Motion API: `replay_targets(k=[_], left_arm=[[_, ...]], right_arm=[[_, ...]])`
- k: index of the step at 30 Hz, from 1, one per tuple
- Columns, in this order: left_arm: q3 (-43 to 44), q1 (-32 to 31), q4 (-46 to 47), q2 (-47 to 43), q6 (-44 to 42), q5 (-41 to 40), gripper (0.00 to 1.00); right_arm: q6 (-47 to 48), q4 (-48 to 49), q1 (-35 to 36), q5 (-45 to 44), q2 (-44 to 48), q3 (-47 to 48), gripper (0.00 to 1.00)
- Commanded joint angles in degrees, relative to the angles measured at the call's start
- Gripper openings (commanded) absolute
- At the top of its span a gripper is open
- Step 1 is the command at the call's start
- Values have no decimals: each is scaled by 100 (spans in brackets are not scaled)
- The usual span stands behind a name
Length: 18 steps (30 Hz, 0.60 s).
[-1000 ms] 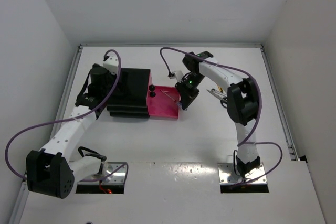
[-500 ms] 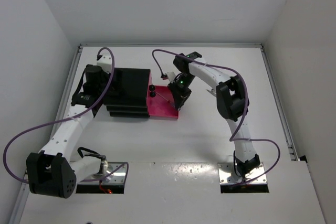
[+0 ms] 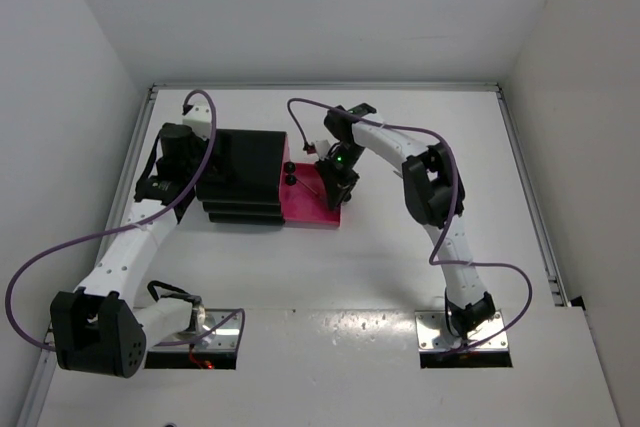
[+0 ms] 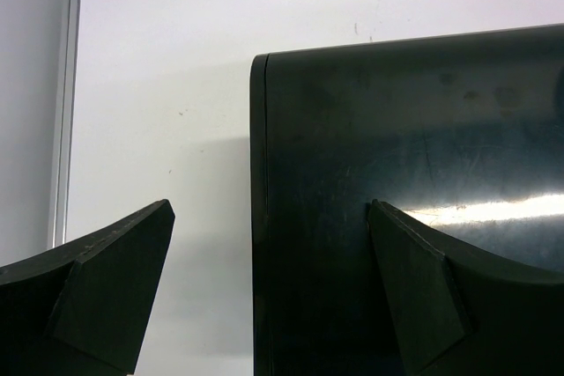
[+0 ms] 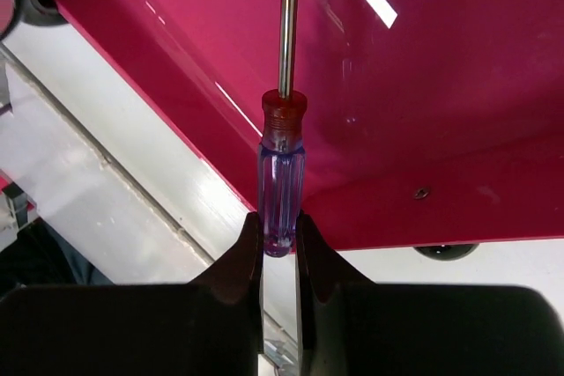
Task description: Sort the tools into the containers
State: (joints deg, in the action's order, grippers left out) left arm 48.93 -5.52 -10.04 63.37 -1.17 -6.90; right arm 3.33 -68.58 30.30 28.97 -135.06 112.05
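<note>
Magenta plastic, glossy enough to throw back the lamps, forms the floor of the pulled-out drawer [image 5: 423,85], and over it the right tool [image 5: 278,226] hangs clamped on a screwdriver [image 5: 280,191]. The screwdriver has a clear blue fluted handle, a red collar and a thin bright steel shaft that runs out of the wrist view, so whether its tip touches the floor cannot be told. Only the butt of the slick handle sits between the fingers, so the long shaft could swing or slip in the grip. Let go near the front wall, the round handle would likely roll on so smooth a floor or tip over the rim onto the white desk [image 3: 400,267]. The left tool [image 4: 269,209] is spread wide, gripping nothing, one finger over the smooth black top of the cabinet [image 4: 405,129] and one over the desk. A knock on the drawer could therefore shift the boxy cabinet.
</note>
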Motion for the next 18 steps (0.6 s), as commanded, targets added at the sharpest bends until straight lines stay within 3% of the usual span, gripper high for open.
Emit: replay_targets(k=[1,3,7,8,14,18], left_arm=[[-6,60,-182,-62,11,22,100],[-6,60,-182,-62,11,22,100],[-6,60,-182,-62,11,136,100],[-6,60,-182,-62,11,188,100],[204,60,-253,-9,11,557,100],[266,60,-305,-9,-41,883,99]], right_arm=[[-193,169,28,12,-90,334,5],[-193,169,28,74,-90,335,12],[-245,222,28,74,-143,388,40],[-245,222,28,74,-91,388,43],[-245,222,-33,74,462,380,44],[-245,414,-200,284,1297,46,44]])
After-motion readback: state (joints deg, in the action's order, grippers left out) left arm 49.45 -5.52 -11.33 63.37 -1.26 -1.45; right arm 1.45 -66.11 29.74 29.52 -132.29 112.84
